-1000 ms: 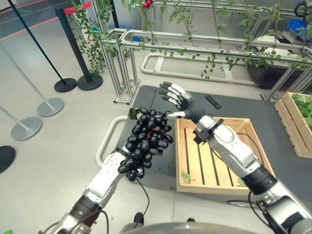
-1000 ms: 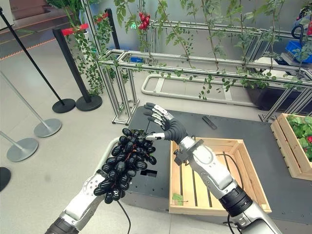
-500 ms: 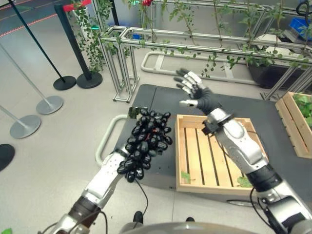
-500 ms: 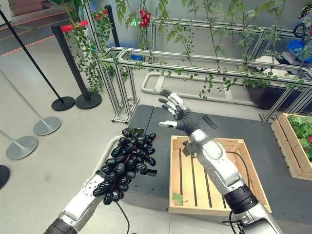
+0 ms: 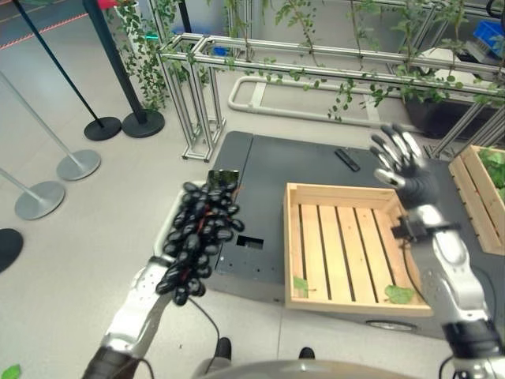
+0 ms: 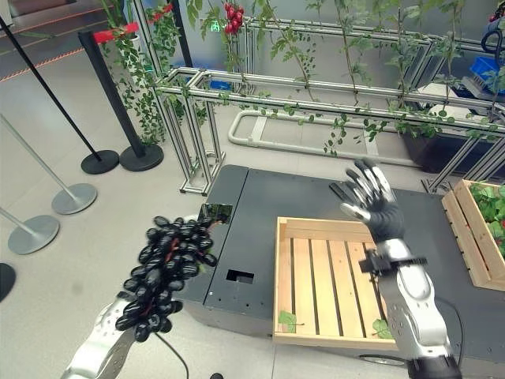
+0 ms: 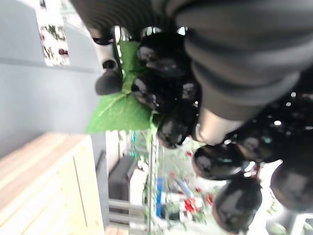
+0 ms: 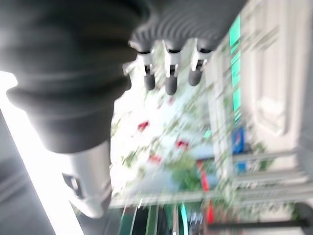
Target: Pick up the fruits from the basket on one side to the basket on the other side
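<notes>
A big bunch of black grapes (image 5: 197, 235) with a green leaf (image 7: 117, 110) at its stem hangs in the air left of the dark platform's edge. My left hand (image 7: 212, 128) is shut on it from below, its fingers mostly buried among the berries. A slatted wooden crate (image 5: 339, 192) lies on the platform, with two loose leaves (image 5: 398, 294) inside and no fruit. My right hand (image 5: 402, 162) is raised above the crate's far right corner, fingers spread, open, holding nothing.
The dark platform (image 5: 268, 162) carries a small black bar-shaped object (image 5: 346, 161) behind the crate. A second crate with plants (image 5: 481, 189) stands at the right. A metal frame with vines (image 5: 316, 67) runs along the back. Stanchion bases (image 5: 79, 166) stand on the floor at the left.
My right hand has swung right, from the crate's far-left corner to its far right. The left hand has carried the grapes a little leftward.
</notes>
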